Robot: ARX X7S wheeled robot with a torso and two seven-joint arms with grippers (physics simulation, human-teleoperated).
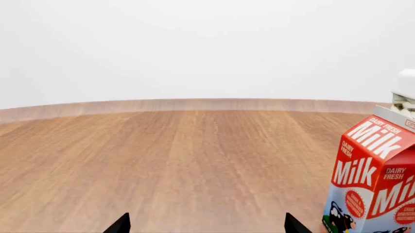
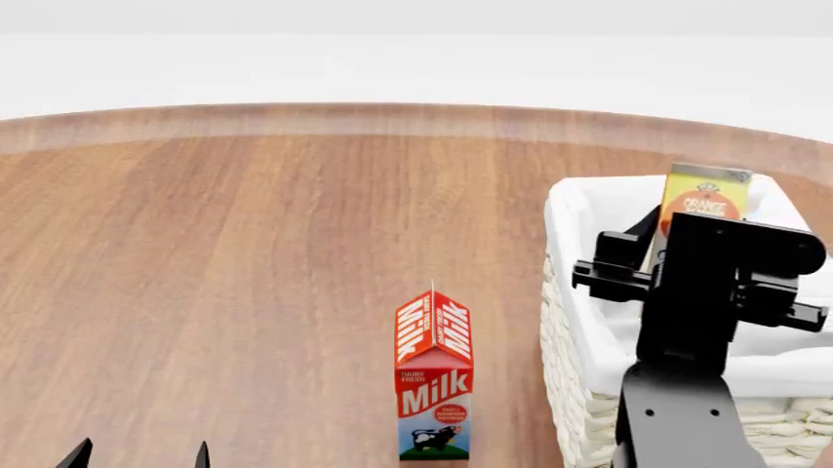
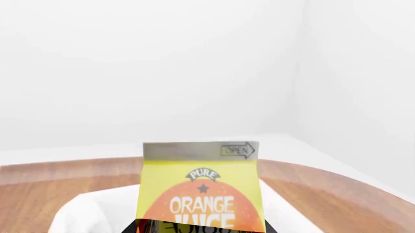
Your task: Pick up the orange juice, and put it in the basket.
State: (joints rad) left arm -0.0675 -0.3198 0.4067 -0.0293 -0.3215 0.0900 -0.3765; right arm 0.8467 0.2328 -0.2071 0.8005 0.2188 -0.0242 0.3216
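Right claw (image 2: 677, 255) hid most of the orange juice (image 2: 704, 199), gripping it upright over the basket (image 2: 569, 292) at counter's (image 2: 260, 244) right edge. Left claw (image 2: 139, 456) cropped, spread wide. Milk carton (image 2: 434, 386) beside basket.

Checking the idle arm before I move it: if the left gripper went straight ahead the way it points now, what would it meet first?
Probably nothing: the left gripper points across bare brown wooden table toward its far edge. The red-and-white milk carton stands off to one side, apparently outside that line.
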